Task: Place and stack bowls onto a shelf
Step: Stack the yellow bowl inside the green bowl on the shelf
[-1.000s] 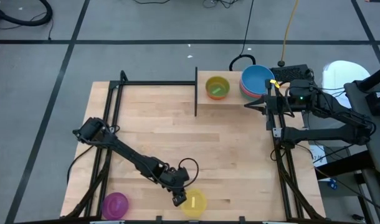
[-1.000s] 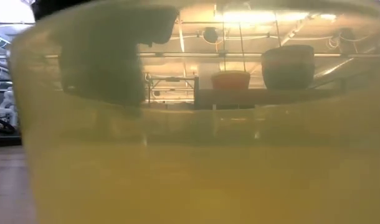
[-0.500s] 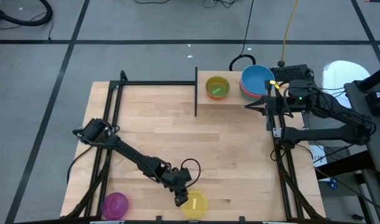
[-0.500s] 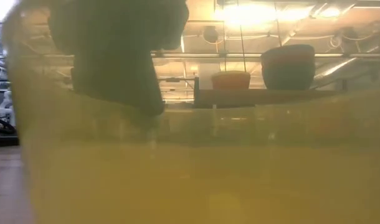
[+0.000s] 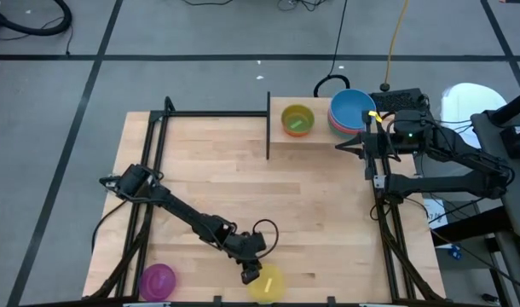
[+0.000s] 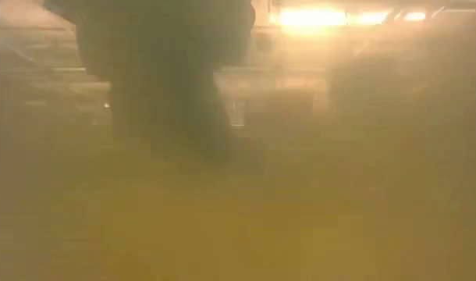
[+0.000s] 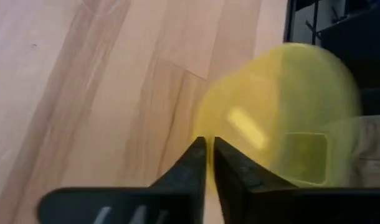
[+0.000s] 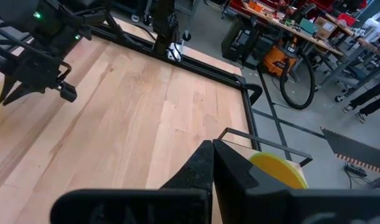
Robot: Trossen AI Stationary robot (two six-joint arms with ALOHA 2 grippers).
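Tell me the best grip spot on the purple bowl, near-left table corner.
Probably the rim wall. The purple bowl sits upright and open, alone in that corner, so come straight down with one finger inside and one outside. Its side toward the left gripper looks free. That gripper is now shut on the yellow bowl; the right gripper waits shut by the shelf.

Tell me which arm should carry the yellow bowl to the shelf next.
Left. The left gripper is already at the yellow bowl's rim at the table's near edge, fingers pinched on it. The right gripper sits shut beside the shelf, far from that bowl.
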